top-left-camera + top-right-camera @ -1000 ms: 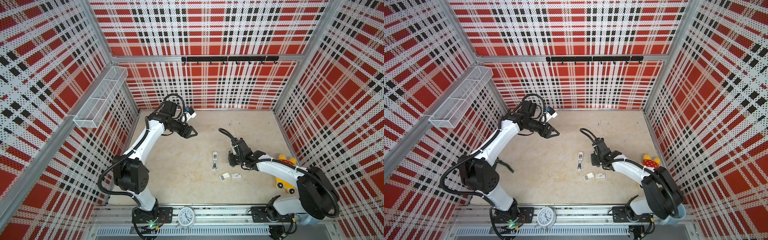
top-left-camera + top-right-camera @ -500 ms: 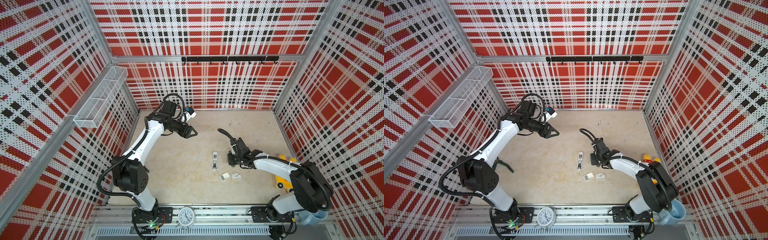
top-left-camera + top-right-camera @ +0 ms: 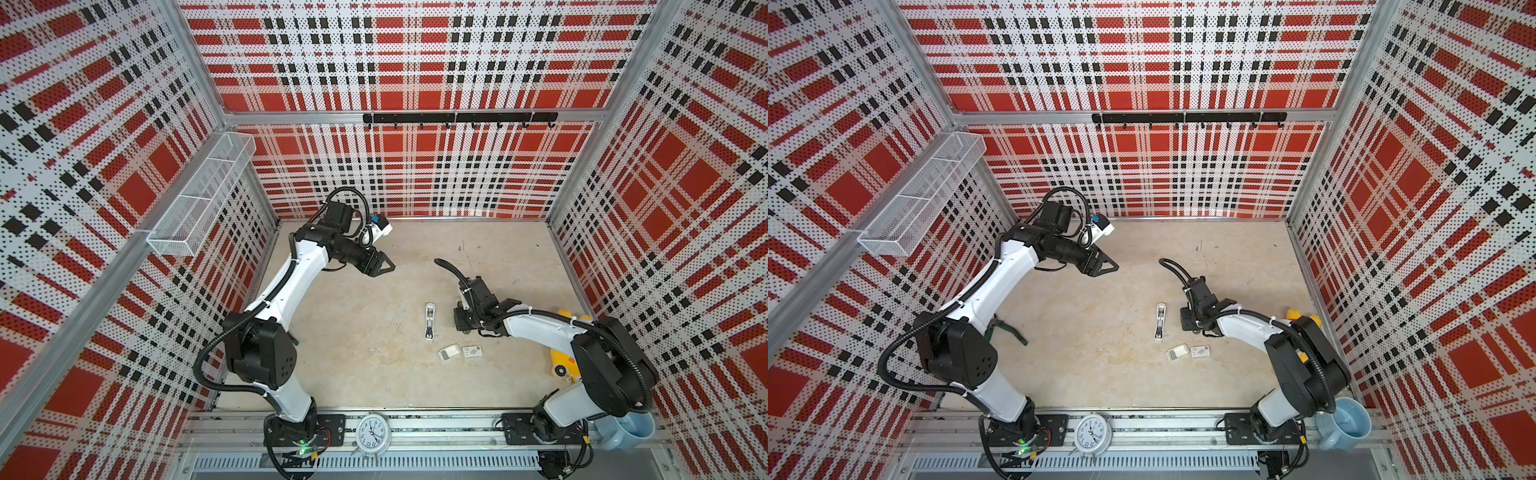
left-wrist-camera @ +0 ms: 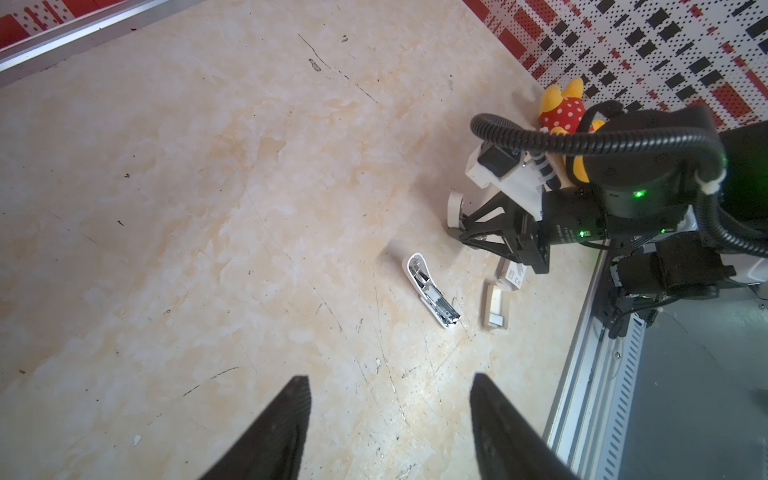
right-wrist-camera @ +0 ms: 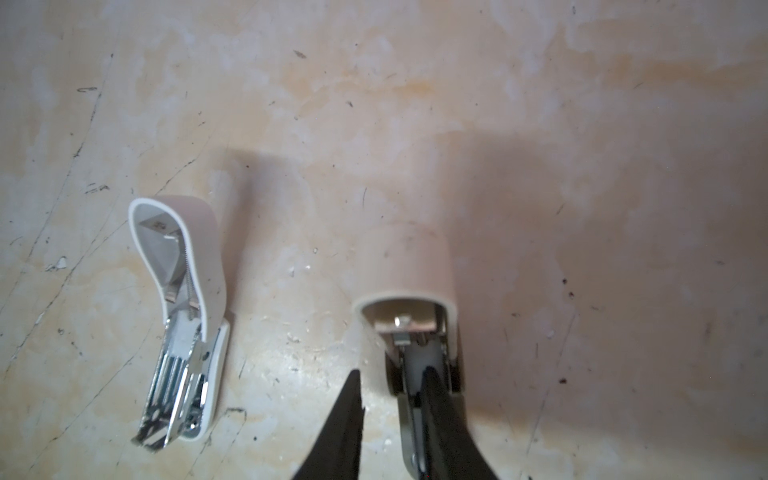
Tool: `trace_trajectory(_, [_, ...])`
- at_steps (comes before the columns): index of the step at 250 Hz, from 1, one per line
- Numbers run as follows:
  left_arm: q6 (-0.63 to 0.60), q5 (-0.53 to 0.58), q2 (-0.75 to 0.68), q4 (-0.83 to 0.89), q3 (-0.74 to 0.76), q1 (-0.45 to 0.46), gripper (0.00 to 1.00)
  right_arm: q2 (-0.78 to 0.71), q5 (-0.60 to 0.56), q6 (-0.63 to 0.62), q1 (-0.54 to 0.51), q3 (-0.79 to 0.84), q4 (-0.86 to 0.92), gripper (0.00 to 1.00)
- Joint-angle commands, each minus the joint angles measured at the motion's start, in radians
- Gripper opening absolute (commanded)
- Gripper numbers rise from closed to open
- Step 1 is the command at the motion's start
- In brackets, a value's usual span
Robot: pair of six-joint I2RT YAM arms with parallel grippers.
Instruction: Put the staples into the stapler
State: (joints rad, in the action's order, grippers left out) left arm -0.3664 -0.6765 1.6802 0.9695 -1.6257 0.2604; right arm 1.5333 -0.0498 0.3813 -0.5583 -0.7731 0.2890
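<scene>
A white stapler lies open on the floor, its metal magazine showing. To its right stands a second white stapler-like piece. My right gripper is low at that piece, jaws narrowly apart astride one side wall, and a strip of floor shows beside one finger. The staples lie as a grey strip in a small white tray, next to a printed box sleeve. My left gripper hangs open and empty at the back left.
A yellow plush toy sits by the right wall behind my right arm. A blue mug and a clock stand on the front rail. A wire basket hangs on the left wall. Dark green handles lie under my left arm.
My right arm's elbow has swung left and now covers more of the plush toy, while its gripper stays by the stapler piece. The left arm has not moved.
</scene>
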Motion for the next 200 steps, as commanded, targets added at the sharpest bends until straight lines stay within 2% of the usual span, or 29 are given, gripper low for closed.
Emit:
trace_trajectory(1, [0.0, -0.009, -0.029, 0.002, 0.013, -0.008, 0.64, -0.013, 0.01, -0.013, 0.007, -0.002, -0.021, 0.27])
trace_trajectory(200, [0.0, -0.002, -0.039, -0.001, 0.03, -0.008, 0.64, -0.017, 0.025, -0.015, 0.006, 0.025, 0.002, 0.26])
